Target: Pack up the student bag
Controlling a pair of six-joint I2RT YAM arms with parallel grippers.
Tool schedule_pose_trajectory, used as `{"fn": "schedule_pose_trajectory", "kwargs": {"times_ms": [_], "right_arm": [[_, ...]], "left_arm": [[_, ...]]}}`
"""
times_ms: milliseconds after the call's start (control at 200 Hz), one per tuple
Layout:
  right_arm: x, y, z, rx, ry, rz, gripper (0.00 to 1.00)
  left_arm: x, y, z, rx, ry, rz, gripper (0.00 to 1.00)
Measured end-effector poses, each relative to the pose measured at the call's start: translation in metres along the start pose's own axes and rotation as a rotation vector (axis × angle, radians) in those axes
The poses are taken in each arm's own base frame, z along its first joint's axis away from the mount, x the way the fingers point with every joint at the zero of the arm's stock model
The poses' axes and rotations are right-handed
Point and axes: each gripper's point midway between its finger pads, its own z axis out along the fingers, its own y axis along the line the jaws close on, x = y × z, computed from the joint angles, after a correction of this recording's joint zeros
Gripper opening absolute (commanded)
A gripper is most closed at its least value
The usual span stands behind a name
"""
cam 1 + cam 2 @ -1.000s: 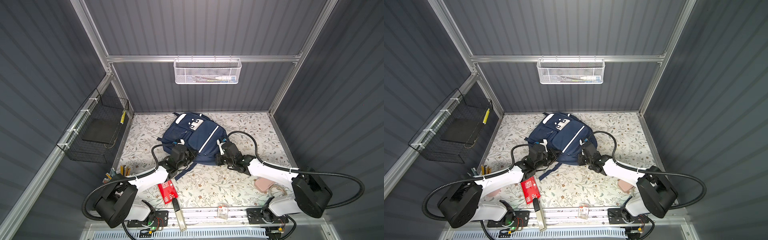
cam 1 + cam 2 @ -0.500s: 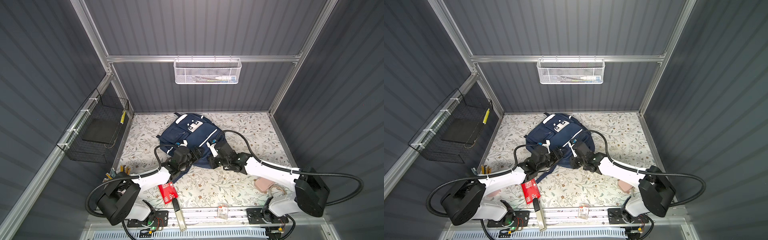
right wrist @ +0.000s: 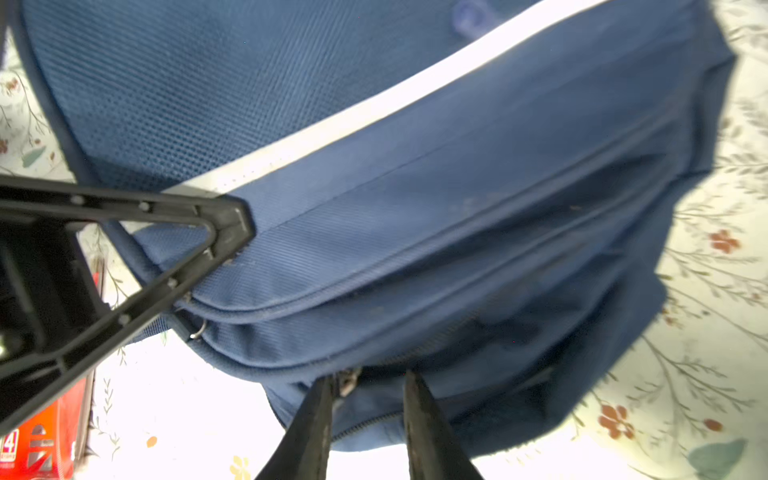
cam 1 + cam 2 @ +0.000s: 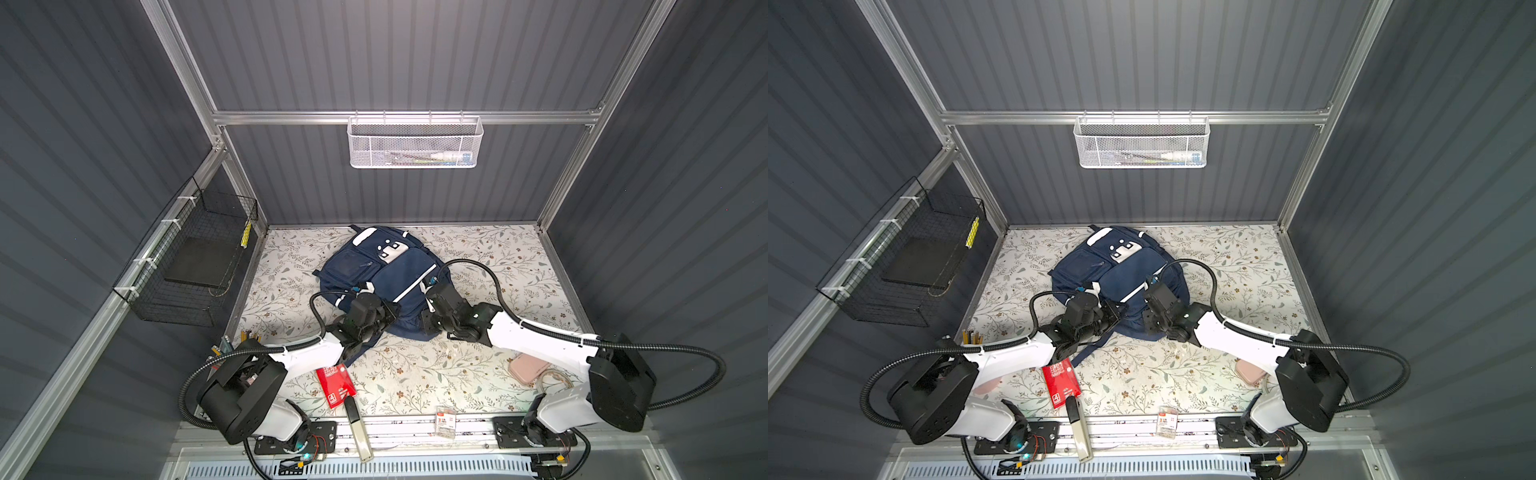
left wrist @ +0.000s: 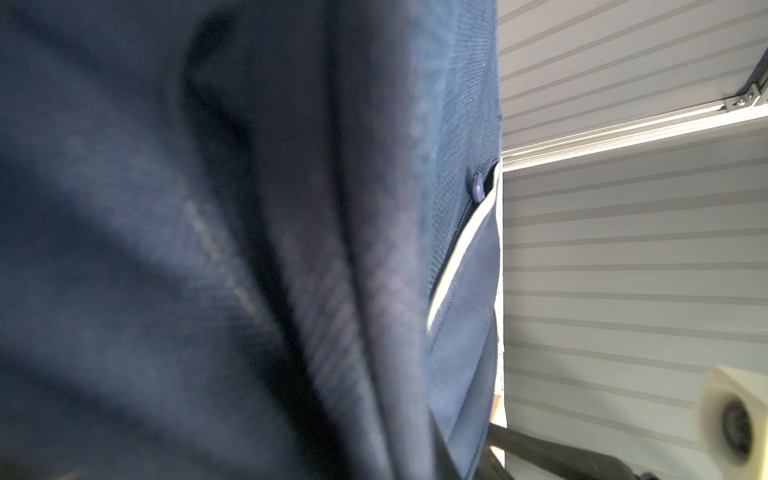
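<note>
Flowers cover the table (image 4: pixel 498 270), and the big blue bag (image 4: pixel 399 270) lies on it near the back wall (image 4: pixel 395 195). The right gripper (image 3: pixel 368 378) holds its two fingers (image 3: pixel 307 428) apart at the bag's edge, beside a zip pull (image 3: pixel 347 380). The left gripper (image 3: pixel 235 226) touches the bag by a white stripe (image 3: pixel 374 108); spread or pinching, I cannot tell.

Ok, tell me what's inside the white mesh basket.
Inside the white mesh basket lie a few long thin items, one white with a blue end. The mesh hides what they are.
</note>
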Motion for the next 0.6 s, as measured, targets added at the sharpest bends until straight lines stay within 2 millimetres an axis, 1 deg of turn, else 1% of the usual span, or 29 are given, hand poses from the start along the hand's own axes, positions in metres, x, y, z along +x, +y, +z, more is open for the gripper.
{"fn": "schedule_pose_trajectory", "kwargs": {"times_ms": [65, 150, 215, 290, 360, 515, 600], "right_arm": [[-0.003, 0.001, -0.002, -0.009, -0.017, 0.010, 0.31], [-0.008, 0.007, -0.001, -0.039, -0.035, 0.029, 0.33], [-0.009, 0.015, -0.001, -0.064, -0.045, 0.036, 0.38], [-0.007, 0.024, -0.001, -0.090, -0.049, 0.043, 0.44], [-0.003, 0.029, 0.002, -0.102, -0.044, 0.061, 0.45], [0.007, 0.024, 0.011, -0.081, -0.030, 0.114, 0.43], [0.010, 0.020, 0.010, -0.073, -0.044, 0.148, 0.47]], "left_arm": [[0.000, 0.000, 0.000, -0.001, 0.002, -0.003, 0.10], [0.001, 0.000, 0.000, 0.000, 0.005, -0.007, 0.10], [0.001, -0.001, 0.000, -0.002, 0.007, -0.007, 0.10], [0.001, -0.001, 0.000, -0.004, 0.009, -0.007, 0.10], [0.001, -0.002, 0.000, -0.006, 0.010, -0.008, 0.10], [-0.001, -0.004, -0.001, -0.025, 0.016, -0.007, 0.13], [-0.002, -0.006, -0.002, -0.035, 0.019, -0.007, 0.15]]}}
